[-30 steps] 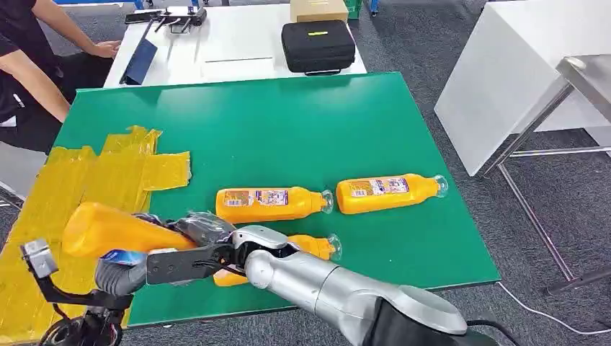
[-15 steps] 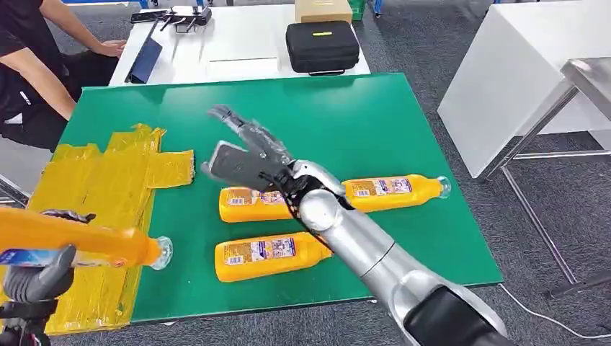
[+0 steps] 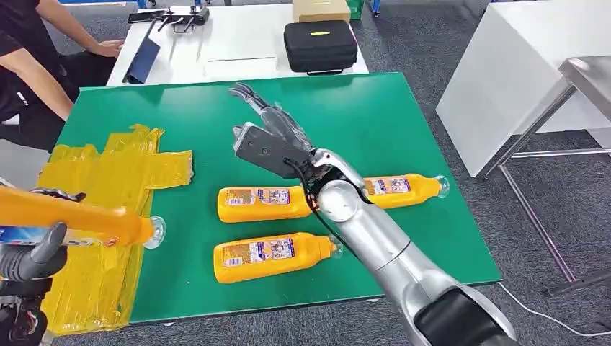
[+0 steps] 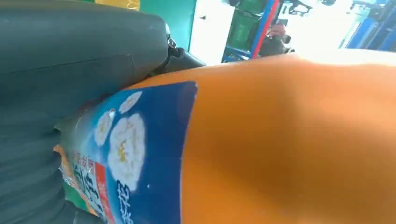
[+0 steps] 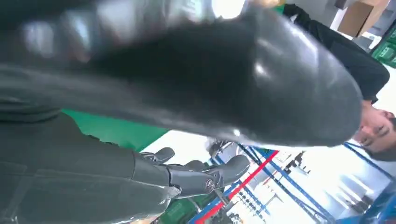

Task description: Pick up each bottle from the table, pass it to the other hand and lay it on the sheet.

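Orange bottle (image 3: 72, 216) gripped in left hand (image 3: 32, 259) fingers (image 3: 54, 241), above sheet (image 3: 108, 180).

head cam sits high and looks forward and down, with the whole green table (image 3: 360, 130) mid-frame and the yellow sheet (image 3: 94, 187) at left. left wrist cam is jammed right up against the held bottle (image 4: 289, 140), orange and label across most of the frame, and it's turned on its side. right wrist cam sits just as tight behind the right hand (image 5: 187, 93), dark fingers (image 5: 201, 177) low in the frame. both wrist cams and the head cam catch a bit of that green table.
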Controlling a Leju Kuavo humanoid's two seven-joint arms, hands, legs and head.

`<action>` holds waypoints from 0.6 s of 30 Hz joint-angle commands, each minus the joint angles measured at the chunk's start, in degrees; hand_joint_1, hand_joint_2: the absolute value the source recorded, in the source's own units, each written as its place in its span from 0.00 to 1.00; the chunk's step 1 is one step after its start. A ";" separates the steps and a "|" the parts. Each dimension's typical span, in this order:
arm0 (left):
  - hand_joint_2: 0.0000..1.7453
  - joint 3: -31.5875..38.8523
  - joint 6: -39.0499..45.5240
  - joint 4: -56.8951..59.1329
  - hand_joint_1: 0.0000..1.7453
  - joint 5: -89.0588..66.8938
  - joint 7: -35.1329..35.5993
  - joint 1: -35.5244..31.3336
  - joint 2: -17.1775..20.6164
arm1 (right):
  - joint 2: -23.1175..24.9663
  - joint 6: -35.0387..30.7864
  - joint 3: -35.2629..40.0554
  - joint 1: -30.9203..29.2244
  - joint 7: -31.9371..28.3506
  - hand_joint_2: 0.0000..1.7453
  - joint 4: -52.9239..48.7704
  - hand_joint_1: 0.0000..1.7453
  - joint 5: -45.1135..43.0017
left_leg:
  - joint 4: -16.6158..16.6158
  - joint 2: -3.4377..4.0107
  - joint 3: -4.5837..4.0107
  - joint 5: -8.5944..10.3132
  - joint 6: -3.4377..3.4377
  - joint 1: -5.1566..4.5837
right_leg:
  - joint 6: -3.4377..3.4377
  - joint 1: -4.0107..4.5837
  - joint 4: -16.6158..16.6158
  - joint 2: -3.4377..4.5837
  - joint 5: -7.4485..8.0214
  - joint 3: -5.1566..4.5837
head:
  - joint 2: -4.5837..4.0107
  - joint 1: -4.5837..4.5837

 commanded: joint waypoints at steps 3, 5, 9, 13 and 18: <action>1.00 2.38 32.35 12.08 1.00 -46.81 -7.25 -10.54 -4.83 | -3.64 1.20 -3.49 1.75 1.18 0.00 -7.51 0.00 1.33 | 0.01 -0.30 0.10 -0.01 -0.07 0.04 | -0.10 0.06 -0.01 -0.38 -0.12 0.19 | 0.00 0.00; 1.00 8.08 32.35 17.96 1.00 -66.72 -9.36 -6.10 -15.38 | -5.59 1.60 -4.98 4.51 1.73 0.00 -11.12 0.00 1.32 | -0.11 -0.19 0.23 -0.02 -0.06 -0.03 | -0.09 -0.01 -0.09 -0.23 -0.09 0.30 | 0.00 0.00; 1.00 16.86 32.35 22.81 1.00 -112.43 -3.84 -2.90 -36.91 | -10.62 3.09 -8.24 11.98 1.41 0.00 -19.59 0.00 3.64 | -0.50 -0.39 0.62 0.06 0.06 -0.23 | 0.02 -0.20 -0.54 -0.44 -0.05 0.79 | 0.00 -0.09; 1.00 16.22 32.35 28.63 1.00 -121.75 2.56 -4.28 -35.24 | -11.27 4.64 -8.73 14.07 1.65 0.00 -22.36 0.00 4.07 | -0.20 -0.44 0.38 -0.05 0.05 -0.22 | -0.01 -0.22 -0.43 -0.41 -0.13 0.61 | 0.00 -0.07; 1.00 21.02 32.35 35.28 1.00 -129.40 2.17 -5.71 -34.85 | -12.27 5.67 -8.74 15.61 0.72 0.00 -24.72 0.00 4.14 | -0.13 -0.13 0.16 -0.10 0.01 -0.34 | 0.09 -0.27 -0.30 -0.17 0.02 0.29 | 0.00 -0.04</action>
